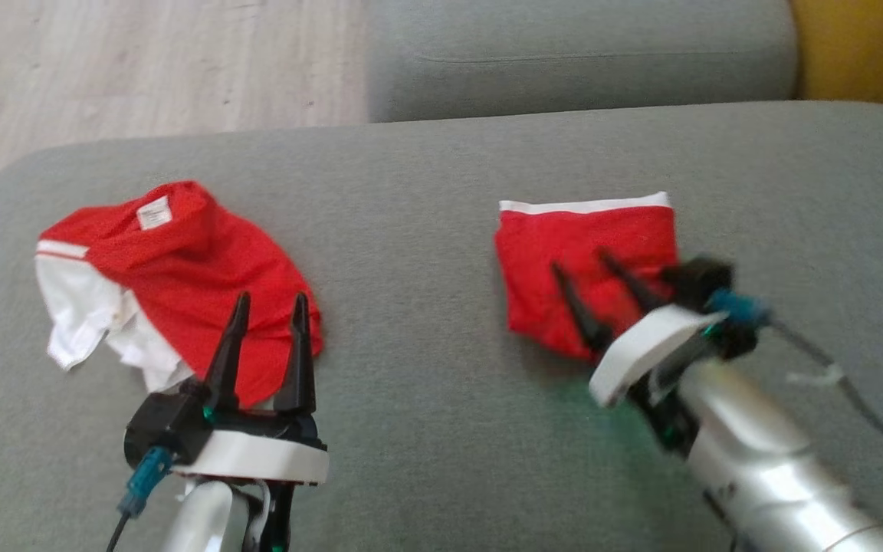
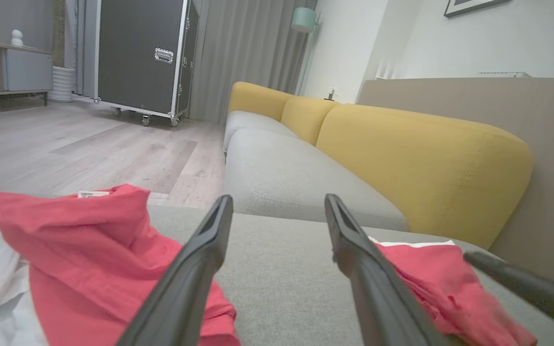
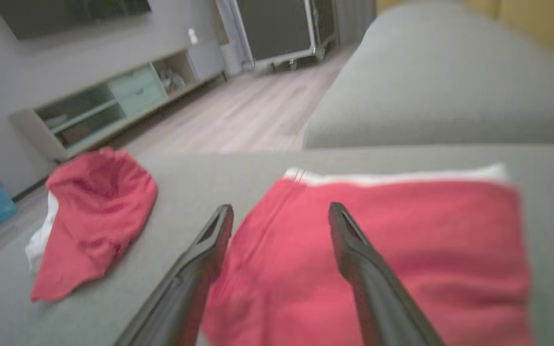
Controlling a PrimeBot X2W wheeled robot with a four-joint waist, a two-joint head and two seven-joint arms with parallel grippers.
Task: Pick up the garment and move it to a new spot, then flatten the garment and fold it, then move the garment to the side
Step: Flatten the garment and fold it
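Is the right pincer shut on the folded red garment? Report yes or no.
No, the right pincer stands open, its two fingers spread apart over the folded red garment, which lies flat on the cushion.

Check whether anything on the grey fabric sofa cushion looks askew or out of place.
Yes: the red-and-white crumpled garment at the left of the grey fabric sofa cushion lies bunched, label showing. The folded red garment with a white band at the right looks tidy.
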